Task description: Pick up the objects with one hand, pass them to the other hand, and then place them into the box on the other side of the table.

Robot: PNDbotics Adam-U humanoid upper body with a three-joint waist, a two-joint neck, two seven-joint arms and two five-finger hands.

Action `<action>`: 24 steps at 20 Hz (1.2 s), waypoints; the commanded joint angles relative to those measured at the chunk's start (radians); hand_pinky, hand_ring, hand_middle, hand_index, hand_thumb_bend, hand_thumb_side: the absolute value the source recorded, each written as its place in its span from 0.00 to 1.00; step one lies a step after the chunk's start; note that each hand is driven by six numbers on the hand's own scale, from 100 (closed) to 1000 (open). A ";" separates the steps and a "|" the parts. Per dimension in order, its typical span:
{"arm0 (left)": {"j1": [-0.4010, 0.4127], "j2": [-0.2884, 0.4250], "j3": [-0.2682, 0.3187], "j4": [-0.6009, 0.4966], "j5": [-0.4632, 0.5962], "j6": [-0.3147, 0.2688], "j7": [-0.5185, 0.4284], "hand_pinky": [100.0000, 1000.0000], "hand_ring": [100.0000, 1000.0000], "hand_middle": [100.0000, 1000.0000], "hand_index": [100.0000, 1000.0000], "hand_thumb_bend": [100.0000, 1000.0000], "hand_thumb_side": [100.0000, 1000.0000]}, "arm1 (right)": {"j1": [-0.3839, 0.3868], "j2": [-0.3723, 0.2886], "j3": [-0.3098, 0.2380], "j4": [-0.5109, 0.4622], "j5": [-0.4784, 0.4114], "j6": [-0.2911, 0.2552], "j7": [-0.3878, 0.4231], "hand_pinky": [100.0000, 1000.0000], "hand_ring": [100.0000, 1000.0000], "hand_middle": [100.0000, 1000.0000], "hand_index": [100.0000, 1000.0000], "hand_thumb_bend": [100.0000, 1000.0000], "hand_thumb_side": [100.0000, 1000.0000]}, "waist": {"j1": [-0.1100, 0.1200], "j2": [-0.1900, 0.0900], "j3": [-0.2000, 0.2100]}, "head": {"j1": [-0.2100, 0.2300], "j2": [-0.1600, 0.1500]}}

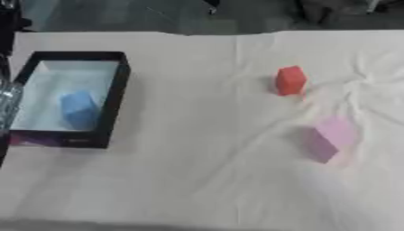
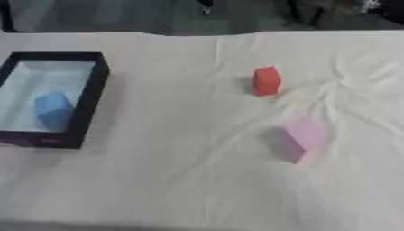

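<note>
Only the left robot hand shows, partly, in the left eye view, so I can't tell whether the hands are wide, narrow or holding anything. There's something shiny and dark at the left edge of the left eye view beside the box; it's part of the left hand.

Layout: black-walled box (image 1: 113, 97) with a pale floor sits on the left side of the bench (image 1: 197, 180). One blue block (image 1: 79, 109) lies inside it, toward the near end. Two blocks are still out on the right side: red block (image 1: 290, 80) farther back, pink block (image 1: 330, 137) nearer, well apart from each other and from the box. The white cloth (image 2: 197, 189) covering the bench is creased, worst around the right side near both blocks.

My read: one of three is delivered, two to go. Next pick probably falls to the right hand, then handover to the left, then drop in the box.

Risks as I see them:
- Wrinkled cloth under the blocks: fingers could snag fabric and drag or tip a block during the grasp.
- The pink block looks tilted on a fold, so it may roll as fingers close.
- Handover is in mid-air: a bad release could drop the block.
- On placement, the block could clip the box wall or land on the blue one.
</note>
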 commanded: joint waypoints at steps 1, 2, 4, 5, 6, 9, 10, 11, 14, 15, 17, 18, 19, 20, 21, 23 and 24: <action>0.001 -0.029 0.001 -0.030 0.011 -0.063 -0.025 0.70 1.00 0.84 0.80 0.34 0.87 | -0.005 -0.080 -0.007 -0.011 -0.016 -0.041 0.116 0.84 0.88 0.78 0.87 0.11 0.32 | -0.017 0.002 -0.002 | 0.010 -0.009; 0.005 -0.043 0.000 -0.029 0.016 -0.076 -0.037 0.69 1.00 0.84 0.80 0.36 0.83 | -0.001 -0.097 -0.001 -0.013 -0.011 -0.058 0.159 0.85 0.88 0.79 0.88 0.11 0.33 | -0.019 0.003 -0.001 | 0.013 -0.008; 0.012 -0.072 -0.004 -0.025 0.017 -0.092 -0.068 0.67 1.00 0.82 0.81 0.30 0.81 | 0.011 -0.131 0.006 -0.014 0.011 -0.088 0.245 0.85 0.88 0.81 0.91 0.18 0.38 | -0.020 0.005 0.002 | 0.012 -0.007; 0.016 -0.097 -0.007 -0.021 0.015 -0.101 -0.092 0.66 1.00 0.82 0.82 0.30 0.81 | 0.022 -0.148 0.007 -0.016 0.029 -0.099 0.279 0.85 0.88 0.81 0.91 0.19 0.38 | -0.020 0.006 0.004 | 0.010 -0.010; 0.021 -0.121 -0.008 -0.017 0.018 -0.109 -0.114 0.66 1.00 0.82 0.81 0.30 0.80 | 0.033 -0.161 0.007 -0.017 0.045 -0.109 0.304 0.85 0.88 0.81 0.91 0.20 0.38 | -0.021 0.007 0.006 | 0.008 -0.015; 0.033 -0.168 -0.006 -0.002 0.032 -0.137 -0.157 0.65 1.00 0.82 0.80 0.31 0.76 | 0.057 -0.189 0.013 -0.018 0.071 -0.137 0.354 0.86 0.89 0.83 0.91 0.24 0.40 | -0.025 0.010 0.008 | 0.008 -0.023; 0.036 -0.179 -0.006 0.002 0.037 -0.148 -0.164 0.65 1.00 0.82 0.78 0.32 0.74 | 0.063 -0.200 0.019 -0.019 0.071 -0.152 0.374 0.86 0.90 0.83 0.93 0.24 0.40 | -0.025 0.011 0.008 | 0.008 -0.024; 0.039 -0.186 -0.007 0.006 0.042 -0.162 -0.172 0.65 1.00 0.82 0.76 0.33 0.73 | 0.070 -0.211 0.026 -0.019 0.066 -0.169 0.395 0.86 0.90 0.83 0.93 0.25 0.40 | -0.026 0.012 0.009 | 0.005 -0.025; 0.045 -0.193 -0.013 0.013 0.052 -0.199 -0.192 0.65 1.00 0.84 0.76 0.33 0.71 | 0.081 -0.238 0.037 -0.019 0.044 -0.214 0.451 0.87 0.91 0.84 0.92 0.27 0.35 | -0.025 0.015 0.013 | -0.020 -0.026; 0.046 -0.193 -0.014 0.014 0.053 -0.208 -0.197 0.65 1.00 0.85 0.77 0.33 0.70 | 0.084 -0.243 0.039 -0.019 0.036 -0.226 0.465 0.87 0.91 0.84 0.92 0.27 0.33 | -0.025 0.015 0.014 | -0.032 -0.027; 0.047 -0.191 -0.016 0.017 0.058 -0.221 -0.208 0.65 1.00 0.86 0.79 0.34 0.70 | 0.088 -0.252 0.046 -0.019 0.019 -0.245 0.490 0.88 0.91 0.84 0.92 0.27 0.29 | -0.024 0.016 0.016 | -0.058 -0.029; 0.047 -0.190 -0.018 0.017 0.062 -0.226 -0.213 0.65 1.00 0.87 0.80 0.34 0.70 | 0.090 -0.256 0.049 -0.018 0.008 -0.254 0.503 0.88 0.92 0.84 0.91 0.27 0.27 | -0.024 0.016 0.017 | -0.072 -0.030; 0.047 -0.188 -0.019 0.018 0.067 -0.228 -0.218 0.64 1.00 0.87 0.80 0.34 0.70 | 0.091 -0.260 0.051 -0.016 -0.002 -0.263 0.516 0.88 0.92 0.85 0.91 0.28 0.26 | -0.024 0.016 0.017 | -0.087 -0.030; 0.046 -0.186 -0.020 0.019 0.074 -0.229 -0.222 0.64 1.00 0.87 0.80 0.33 0.70 | 0.092 -0.264 0.054 -0.014 -0.012 -0.272 0.530 0.88 0.92 0.85 0.91 0.28 0.24 | -0.024 0.016 0.018 | -0.107 -0.030; 0.045 -0.183 -0.022 0.019 0.080 -0.229 -0.225 0.64 1.00 0.87 0.80 0.33 0.70 | 0.091 -0.268 0.057 -0.010 -0.022 -0.279 0.543 0.88 0.92 0.85 0.91 0.27 0.22 | -0.025 0.016 0.019 | -0.128 -0.029; 0.044 -0.181 -0.024 0.017 0.091 -0.228 -0.231 0.64 1.00 0.88 0.81 0.32 0.71 | 0.088 -0.273 0.066 0.001 -0.043 -0.291 0.567 0.88 0.92 0.85 0.91 0.27 0.21 | -0.026 0.015 0.020 | -0.170 -0.027; 0.043 -0.180 -0.025 0.015 0.096 -0.227 -0.234 0.64 1.00 0.88 0.81 0.32 0.71 | 0.086 -0.275 0.071 0.007 -0.052 -0.296 0.578 0.88 0.92 0.85 0.91 0.27 0.20 | -0.026 0.015 0.021 | -0.188 -0.027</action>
